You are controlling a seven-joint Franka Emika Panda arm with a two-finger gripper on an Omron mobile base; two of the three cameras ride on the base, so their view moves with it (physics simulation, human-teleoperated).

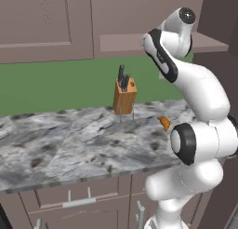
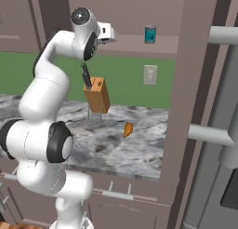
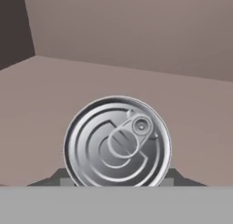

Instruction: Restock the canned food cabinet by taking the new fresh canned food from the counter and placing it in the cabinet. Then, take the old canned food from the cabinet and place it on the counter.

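Marbled counter [image 1: 69, 139] w/ knife block [image 1: 124, 96], green wall behind.

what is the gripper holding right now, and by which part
Nothing; the flat silvery tin, pull-tab lid facing the hand camera, stands ahead of the gripper fingers, on the cabinet shelf.
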